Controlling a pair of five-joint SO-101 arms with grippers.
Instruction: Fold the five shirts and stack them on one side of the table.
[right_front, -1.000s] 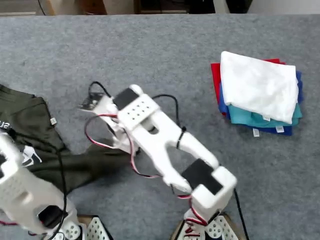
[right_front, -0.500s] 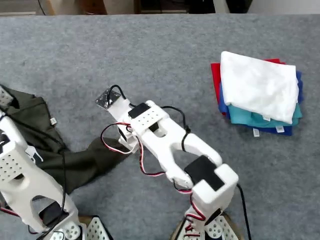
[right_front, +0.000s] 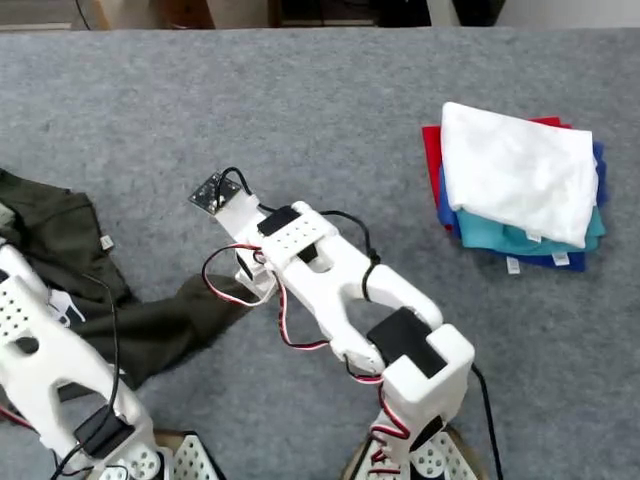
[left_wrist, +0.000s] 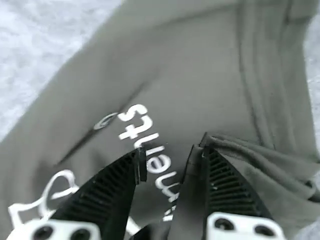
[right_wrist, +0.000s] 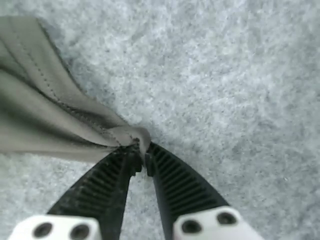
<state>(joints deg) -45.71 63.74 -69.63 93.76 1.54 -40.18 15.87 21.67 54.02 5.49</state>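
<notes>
A dark olive shirt (right_front: 75, 255) with white print lies crumpled at the table's left edge. One end of it is stretched out toward the middle. My right gripper (right_wrist: 142, 150) is shut on the tip of that stretched end (right_wrist: 127, 134), low over the grey table (right_front: 250, 288). My left gripper (left_wrist: 170, 150) hovers open just above the printed part of the shirt (left_wrist: 165, 90), and a fold of cloth (left_wrist: 235, 150) rests against one finger. The left arm (right_front: 40, 350) stands over the shirt's near left part. Folded shirts are stacked at the right, a white one (right_front: 515, 170) on top.
Under the white shirt lie a teal one (right_front: 520, 240), a blue one (right_front: 540, 260) and a red one (right_front: 431, 150). Grey cloth covers the table (right_front: 330, 110), with open room in the middle and at the back. The arm bases stand at the near edge.
My right gripper pulled the shirt's end a little toward the back, stretching it out. The left arm came down low over the shirt.
</notes>
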